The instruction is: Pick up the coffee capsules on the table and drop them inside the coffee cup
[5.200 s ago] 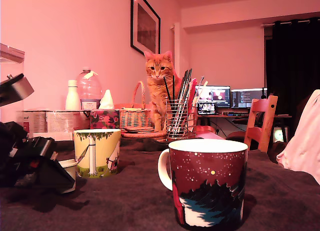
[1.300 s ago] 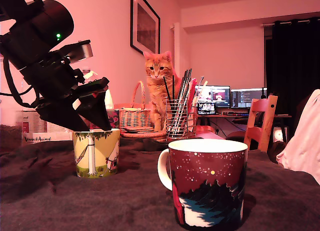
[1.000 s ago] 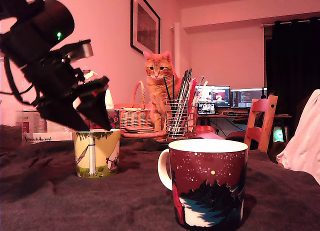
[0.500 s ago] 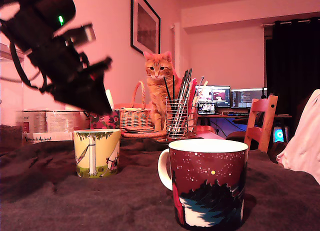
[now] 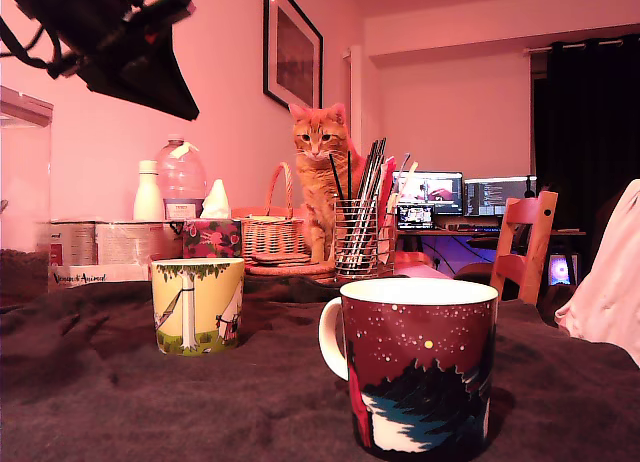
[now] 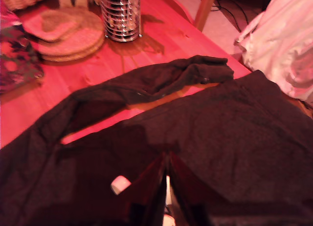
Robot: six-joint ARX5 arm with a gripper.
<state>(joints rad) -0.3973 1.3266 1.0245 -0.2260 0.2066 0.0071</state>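
Hand (image 6: 166, 187) with fingers nearly together hides most of a pale capsule (image 6: 120, 184); grip unclear.

Arm raised high at the exterior view's upper left, tilted downward. Gripper (image 6: 166, 187) fingers (image 6: 146, 187) nearly closed, a thin gap between them; nothing visibly held.

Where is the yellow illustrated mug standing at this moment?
The yellow mug stands on the dark cloth at the exterior view's left, behind the dark red mug and in front of the floral tissue box.
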